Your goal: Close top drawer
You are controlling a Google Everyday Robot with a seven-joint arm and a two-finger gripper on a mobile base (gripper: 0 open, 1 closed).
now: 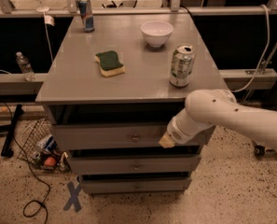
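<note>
The top drawer [110,135] is a wide grey front panel with a small round metal knob [135,137]. It sticks out only slightly from the grey cabinet, under the tabletop [128,78]. My gripper [167,141] is at the end of the white arm coming in from the right. It rests against the right part of the drawer front, right of the knob. Only a tan tip of it shows.
On the cabinet top stand a green-and-yellow sponge [109,63], a white bowl [156,32], a soda can [181,66] near the right edge and a blue can [86,15] at the back. Two more drawers [133,164] lie below. A wire basket [40,146] sits on the floor at left.
</note>
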